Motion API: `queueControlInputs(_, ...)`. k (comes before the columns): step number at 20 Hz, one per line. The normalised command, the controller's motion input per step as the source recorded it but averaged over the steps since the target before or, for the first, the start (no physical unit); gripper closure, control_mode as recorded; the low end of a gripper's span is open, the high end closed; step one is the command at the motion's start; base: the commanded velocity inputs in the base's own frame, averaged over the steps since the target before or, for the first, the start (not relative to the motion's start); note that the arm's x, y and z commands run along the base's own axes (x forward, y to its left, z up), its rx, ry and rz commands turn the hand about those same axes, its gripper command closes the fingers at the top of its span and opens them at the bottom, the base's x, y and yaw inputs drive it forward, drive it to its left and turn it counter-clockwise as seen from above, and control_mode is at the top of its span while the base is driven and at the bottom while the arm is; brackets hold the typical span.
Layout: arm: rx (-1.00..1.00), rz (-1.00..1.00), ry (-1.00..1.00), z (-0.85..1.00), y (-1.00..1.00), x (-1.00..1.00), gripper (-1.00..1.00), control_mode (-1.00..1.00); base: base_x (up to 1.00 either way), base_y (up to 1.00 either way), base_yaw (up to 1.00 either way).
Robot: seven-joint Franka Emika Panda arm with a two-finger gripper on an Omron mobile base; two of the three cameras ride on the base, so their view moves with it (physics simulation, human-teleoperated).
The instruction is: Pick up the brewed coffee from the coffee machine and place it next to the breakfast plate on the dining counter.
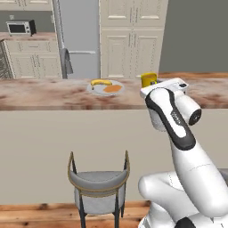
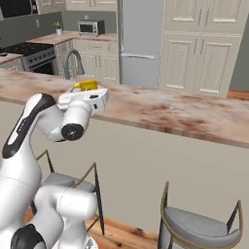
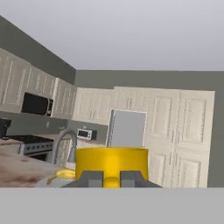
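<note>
One yellow mug (image 3: 111, 163) of brewed coffee sits clamped in the gripper (image 3: 111, 179), jaws closed tight on it, hovering over the dining counter (image 1: 53, 95) just right of the one breakfast plate (image 1: 105, 88) with its banana (image 1: 101, 82). Two stools (image 1: 99, 187) stand below the counter front, with one faucet (image 2: 72, 61) and one microwave (image 2: 90, 27) beyond.

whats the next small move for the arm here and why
Probably lower the yellow mug onto the dining counter and then release. The end effector is shut on the mug, which is over the counter, just right of the breakfast plate.
</note>
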Motion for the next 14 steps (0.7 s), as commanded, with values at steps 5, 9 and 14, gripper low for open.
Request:
queueControlInputs(5, 0.02, -0.12, 0.09, -0.06, -0.15, 0.41, 1.0, -1.0, 0.0, 0.0, 0.0)
queueControlInputs(9, 0.01, -0.08, 0.11, -0.27, -0.11, 0.39, 1.0, -1.0, 0.0, 0.0, 0.0)
queueControlInputs(14, 0.03, -0.04, 0.1, -0.32, -0.13, 0.41, 1.0, -1.0, 0.0, 0.0, 0.0)
